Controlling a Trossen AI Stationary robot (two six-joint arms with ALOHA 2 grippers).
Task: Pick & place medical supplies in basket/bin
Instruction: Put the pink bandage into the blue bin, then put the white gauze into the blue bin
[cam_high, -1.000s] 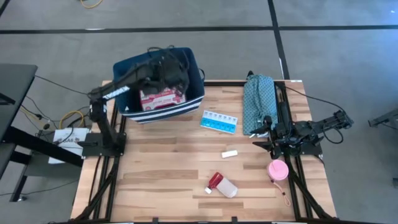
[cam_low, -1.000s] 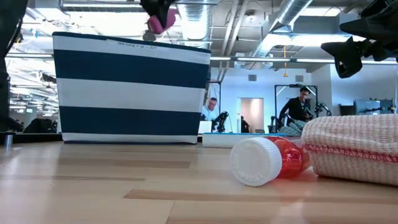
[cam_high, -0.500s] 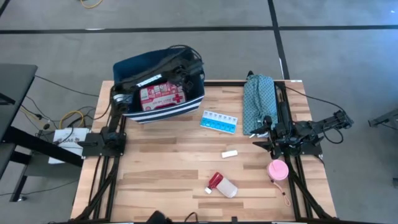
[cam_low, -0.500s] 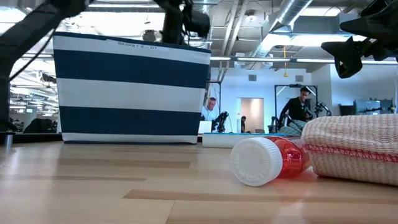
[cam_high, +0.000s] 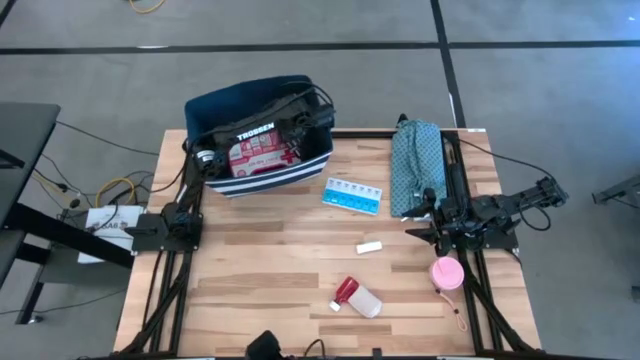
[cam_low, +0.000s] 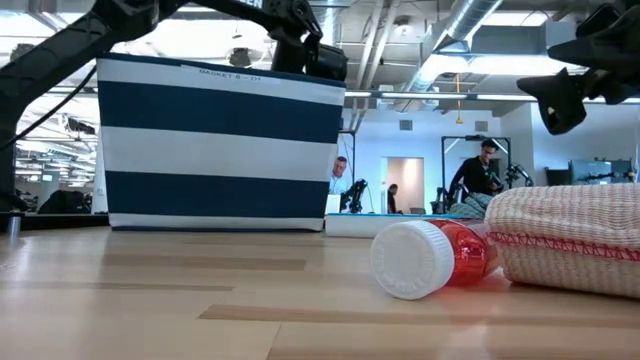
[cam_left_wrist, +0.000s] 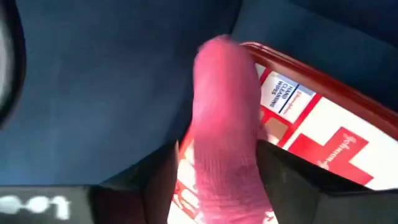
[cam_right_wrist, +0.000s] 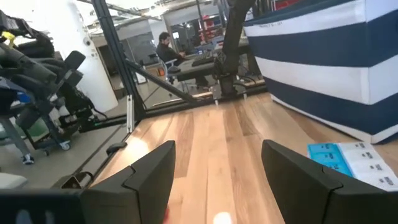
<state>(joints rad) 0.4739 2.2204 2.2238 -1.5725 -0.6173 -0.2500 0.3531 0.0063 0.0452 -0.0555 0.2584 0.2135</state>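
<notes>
The left gripper (cam_left_wrist: 217, 180) reaches inside the navy striped bin (cam_high: 300, 176) at the table's far-left corner — its fingers release the magenta block (cam_left_wrist: 225, 124) just above the first-aid case (cam_left_wrist: 323, 134). The right gripper (cam_right_wrist: 217, 186) waits, fingers spread, near the right edge.

Grey floor (cam_high: 560, 60), exposed ceiling ducts (cam_low: 455, 25)

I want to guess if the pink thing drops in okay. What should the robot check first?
1. Left end effector inside the bin: ok.
2. Magenta block between its fingers: ok.
3. First-aid case already in the bin: ok.
4. Space beside the case for the block: cannot tell.
5. Right end effector open, waiting at the table's right side: ok.
6. Pill organizer, bottle, white piece, pink disc not yet binned: not ok.
</notes>
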